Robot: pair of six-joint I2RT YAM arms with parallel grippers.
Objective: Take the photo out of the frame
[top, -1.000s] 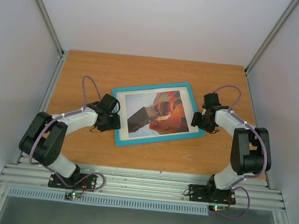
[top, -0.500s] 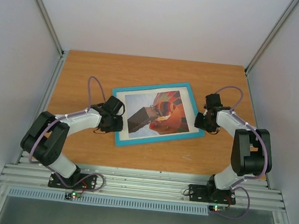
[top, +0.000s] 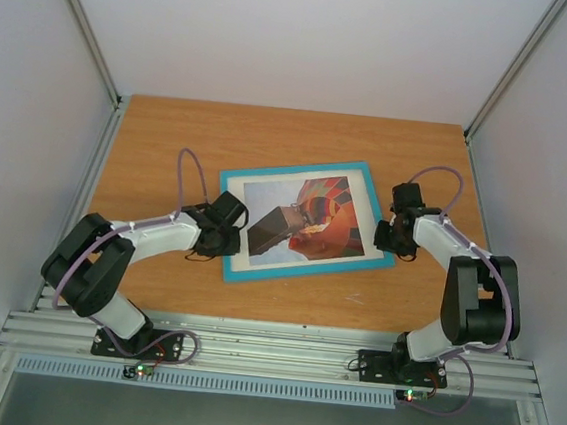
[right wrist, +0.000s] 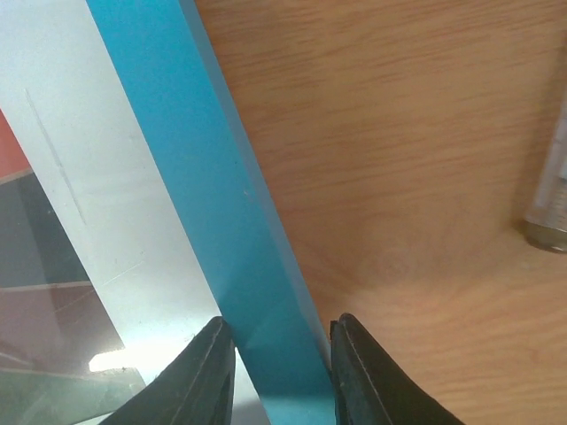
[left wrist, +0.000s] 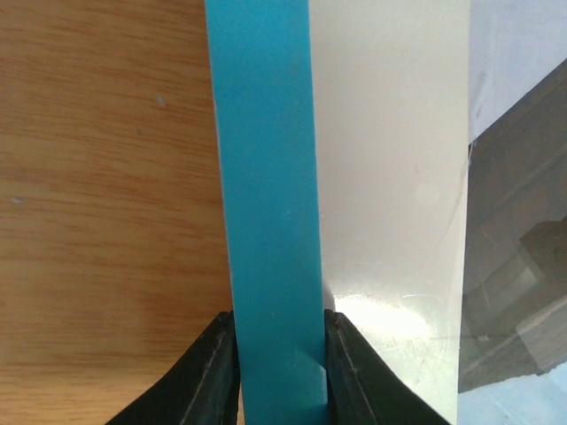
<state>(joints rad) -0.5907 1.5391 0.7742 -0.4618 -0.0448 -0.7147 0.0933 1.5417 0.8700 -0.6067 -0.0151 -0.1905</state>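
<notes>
On the wooden surface (top: 171,131), the frame (top: 308,271) lay flat and face up with the photo (top: 308,220) inside it, the left end effector (left wrist: 279,359) and right end effector (right wrist: 276,359) each pinched onto an opposite turquoise rail, so the extraction itself looked not yet begun.

Robot test cell: wooden table (top: 170,141) enclosed by plain white panels (top: 33,98) on aluminium rails (top: 270,350).

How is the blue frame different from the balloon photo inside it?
The frame is plain turquoise; the photo is many-coloured. The frame is a thin border; the photo fills the middle. The left hand and right hand pinch the frame, not the photo. Both are rectangles.
</notes>
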